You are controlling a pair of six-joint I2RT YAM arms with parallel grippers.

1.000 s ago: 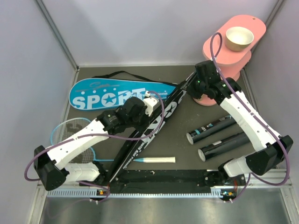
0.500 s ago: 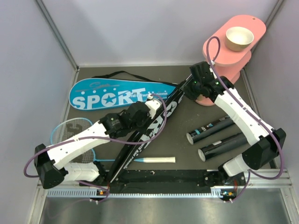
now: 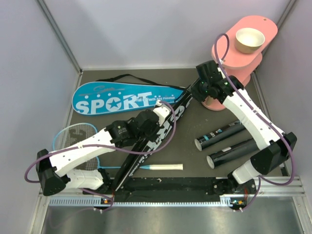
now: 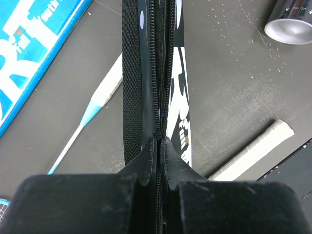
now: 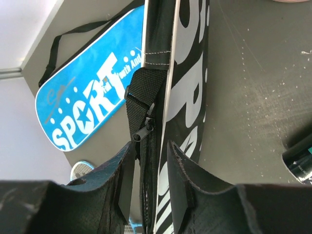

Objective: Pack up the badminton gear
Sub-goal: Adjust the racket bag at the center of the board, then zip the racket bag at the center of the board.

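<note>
- A blue racket [image 3: 73, 136] lies flat at the far left of the dark table [image 3: 195, 122], with its head partly under the left arm.
- The blue bag [image 3: 122, 100], lettered SPORT, lies flat behind the racket. Its black strap [image 3: 122, 77] is looped along its far side, and its right tip meets the black bag.
- The left gripper [image 4: 159, 141] is clenched. In the left wrist view its two fingers are pressed together on the upturned zip edge of the black bag [image 4: 146, 58], with no gap between them. In the top view it sits about halfway along that bag.
- The black bag runs slantwise from the near edge of the table up to the right, toward the foot of the pink stand. Its zip edge is uppermost and white lettering shows on its side.
- A white racket grip [image 3: 165, 167] lies near the front, just right of the bag's lower end and apart from both grippers.
- The right gripper [image 5: 150, 161] is at the bag's far end, its jaws partway open and straddling the zip edge and the black webbing beside it. The zip pull [image 5: 141, 131] hangs just ahead of the fingers. The fingers stand close on either side, but I cannot tell whether they press on the fabric.
- A black tube [image 3: 220, 135] and a second tube [image 3: 235, 152] lie side by side right of the bag, untouched.
- The pink stand [image 3: 265, 24] fills the far right corner, with a tan bowl [image 3: 249, 40] on its top tier.
</note>
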